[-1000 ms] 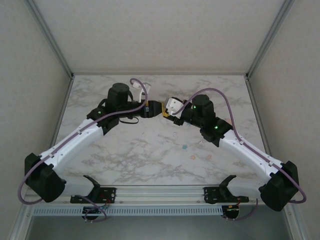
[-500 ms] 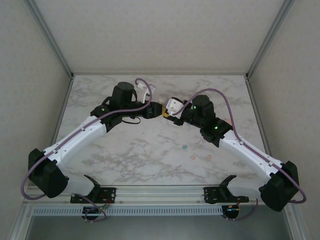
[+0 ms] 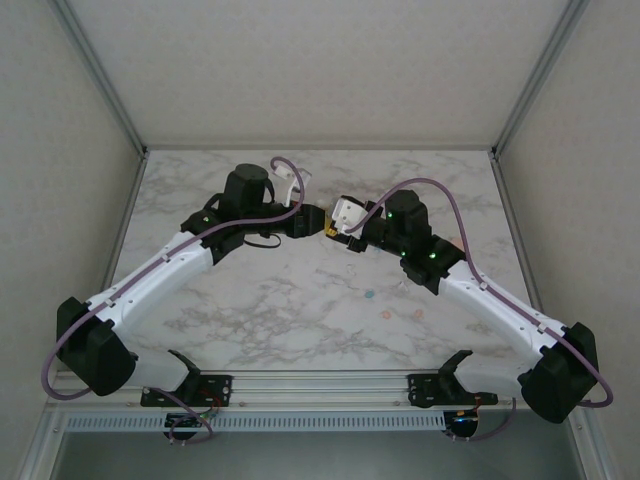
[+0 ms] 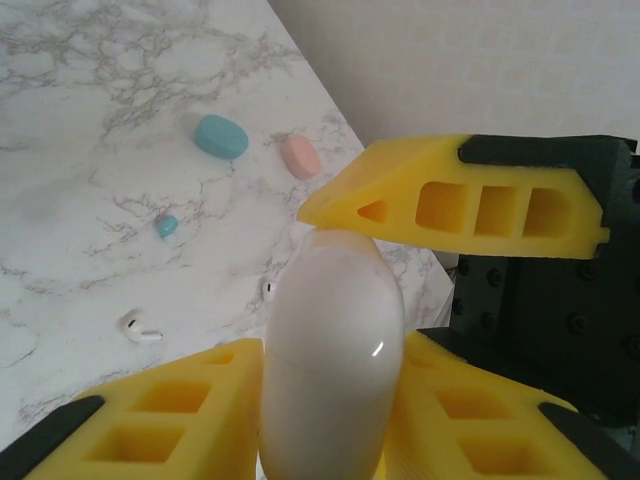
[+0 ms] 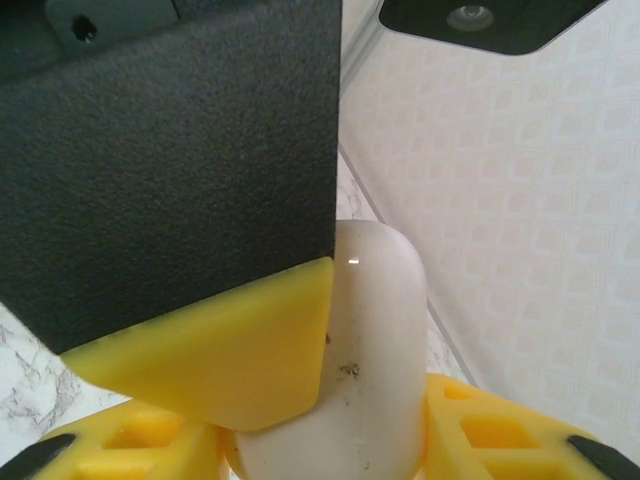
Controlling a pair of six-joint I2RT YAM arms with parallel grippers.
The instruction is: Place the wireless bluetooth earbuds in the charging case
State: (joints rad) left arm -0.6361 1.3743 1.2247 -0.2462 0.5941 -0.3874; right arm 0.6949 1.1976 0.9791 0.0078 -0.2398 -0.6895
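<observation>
Marble table [image 3: 260, 300], far middle: left gripper [image 3: 314, 221] and right gripper [image 3: 334, 227] each clamp 1 white charging case [image 4: 330, 340] from opposite sides; 2 white earbuds lie loose.

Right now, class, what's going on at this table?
Both arms meet over the far middle of the marble table. The left gripper and right gripper each clamp the same white charging case. Two white earbuds lie loose on the marble, not yet inserted.
</observation>
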